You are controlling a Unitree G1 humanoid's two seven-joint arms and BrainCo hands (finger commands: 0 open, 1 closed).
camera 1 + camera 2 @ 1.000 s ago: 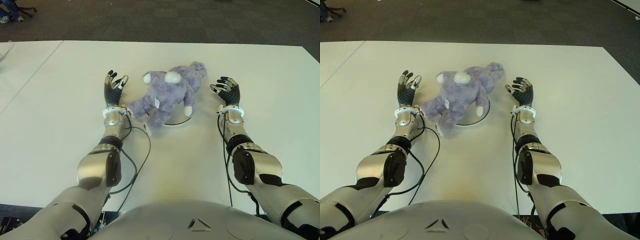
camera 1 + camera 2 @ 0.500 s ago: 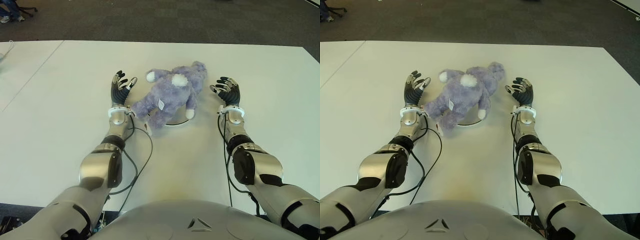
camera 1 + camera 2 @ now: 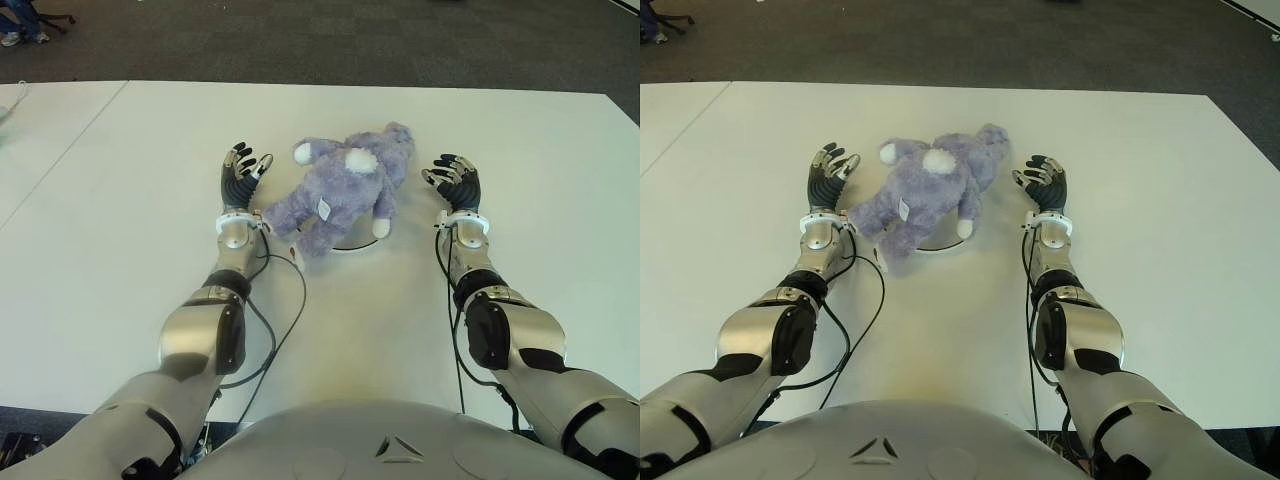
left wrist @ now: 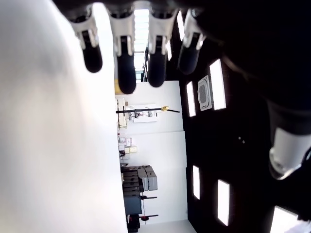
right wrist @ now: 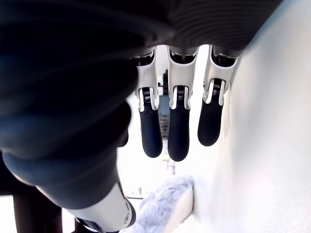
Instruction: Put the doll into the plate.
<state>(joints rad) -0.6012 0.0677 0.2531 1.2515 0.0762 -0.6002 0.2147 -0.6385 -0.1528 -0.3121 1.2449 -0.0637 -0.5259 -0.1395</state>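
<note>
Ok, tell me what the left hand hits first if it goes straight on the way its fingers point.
Probably nothing: the left hand is open beside the doll, fingers pointing away from the robot over bare table. The doll lies off to its right, though depth is unclear.

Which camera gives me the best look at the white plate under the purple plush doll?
The left eye view: the white plate shows as a thin rim arc below the purple plush doll, which covers the rest. The right eye view shows the same arc. The right wrist view catches only doll fur; the left wrist view shows neither.
</note>
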